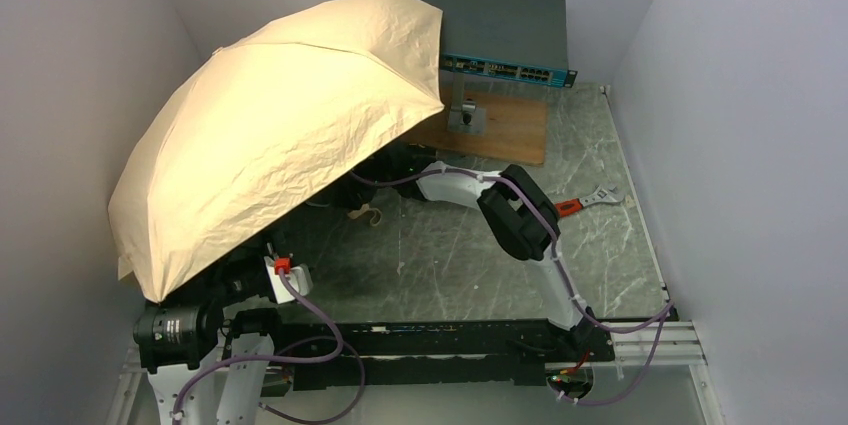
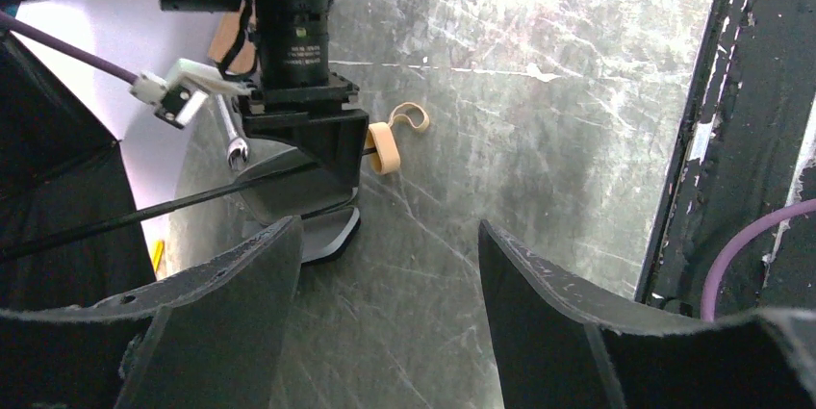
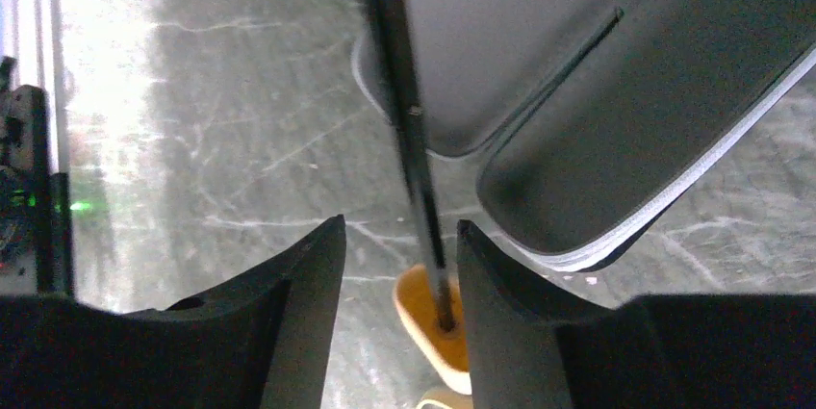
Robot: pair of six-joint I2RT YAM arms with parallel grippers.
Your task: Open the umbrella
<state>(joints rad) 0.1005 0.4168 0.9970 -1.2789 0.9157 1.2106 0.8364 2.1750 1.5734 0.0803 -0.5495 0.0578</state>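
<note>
Umbrella (image 1: pixel 270 135) screens top view; left tool (image 2: pixel 385 236) apart, right tool (image 3: pixel 396 236) straddles shaft (image 3: pixel 409 120), grip unclear.

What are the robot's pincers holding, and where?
The right pincer straddles the thin black shaft of the umbrella, but a firm squeeze cannot be told. The left pincer is open, holding nothing.

Light falls hard from above, so the umbrella (image 1: pixel 270 135) glows warm cream, nearly washed out at its crown, and throws a deep shadow over the left side of the bench (image 1: pixel 450 255), while the right edge is evenly lit. In both wrist views glare whitens patches of the bench top. In the right wrist view the umbrella's shaft and the fingers (image 3: pixel 241 332) of the right gripper (image 3: pixel 399 226) look soft and blurred.
</note>
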